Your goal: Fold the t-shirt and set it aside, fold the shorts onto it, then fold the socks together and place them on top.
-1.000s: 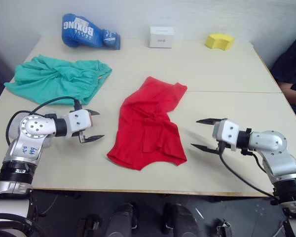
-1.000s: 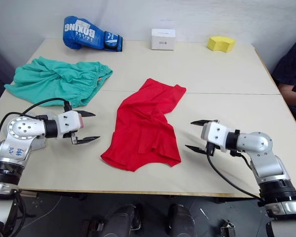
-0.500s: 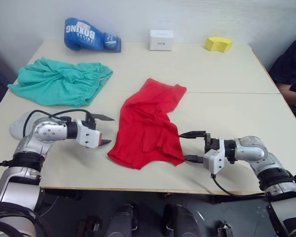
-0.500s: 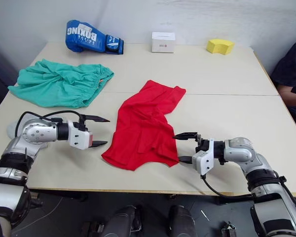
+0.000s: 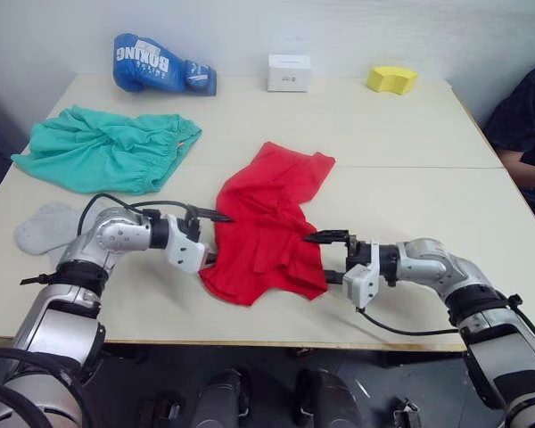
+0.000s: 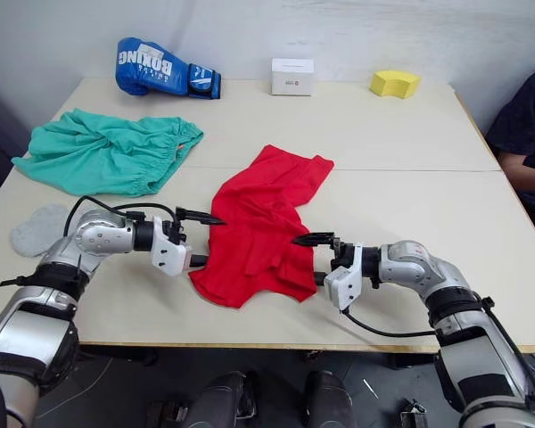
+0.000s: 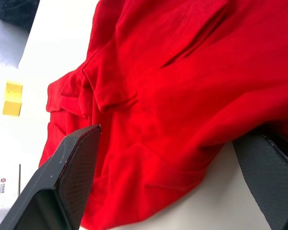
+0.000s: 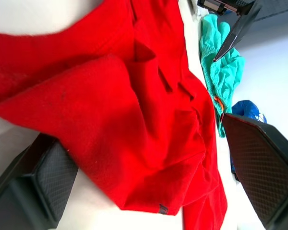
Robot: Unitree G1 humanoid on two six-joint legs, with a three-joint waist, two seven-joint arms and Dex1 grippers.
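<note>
The crumpled bright red cloth t-shirt [image 5: 267, 223] lies on the pale wooden table [image 5: 410, 125], right between the two grippers. The left gripper [image 5: 209, 237] has its black fingers spread wide at the shirt's left edge, one finger over the cloth, one low by the table. The right gripper [image 5: 328, 257] is likewise spread, straddling the shirt's lower right edge. The teal-green gathered cloth shorts [image 5: 107, 147] lie well behind the left gripper; a small light grey knit sock [image 5: 46, 227] sits beside that arm.
</note>
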